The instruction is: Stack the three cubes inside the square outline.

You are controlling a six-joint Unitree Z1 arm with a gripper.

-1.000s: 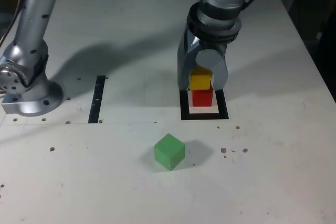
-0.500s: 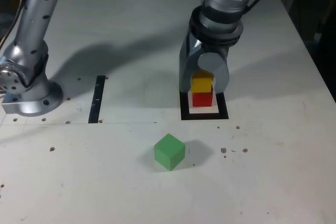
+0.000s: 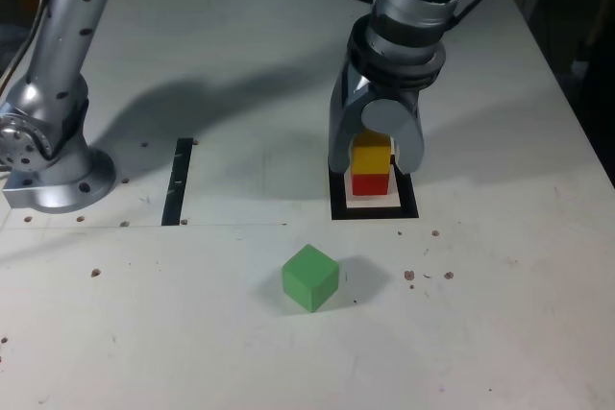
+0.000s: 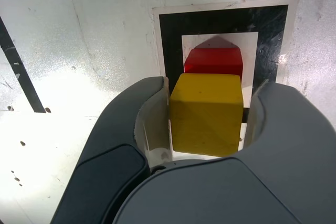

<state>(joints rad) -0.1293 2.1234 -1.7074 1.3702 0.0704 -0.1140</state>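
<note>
- Landmark: square outline [image 3: 375, 208] on counter [image 3: 240, 64].
- Red cube [image 3: 370, 183] sits inside outline's white centre; yellow cube [image 3: 371, 156] stacked on it, roughly square to it.
- Fingers [image 4: 152, 124] straddle yellow cube, spread apart: wrist view shows a gap on one side, other pad at or v. near the face. Judged released, not clamped; gripper [image 3: 376, 149] directly over outline.
- Green cube [image 3: 310, 277] lies alone on counter, nearer the camera than outline and toward exterior view's left, well apart; corner-on, so wrist prob. needs turning.
- Path outline-to-green: nothing in the way. Black strip [image 3: 179, 180] and arm base [image 3: 53, 156] lie further left, clear.
- Risk: lifting off could nudge yellow cube.
</note>
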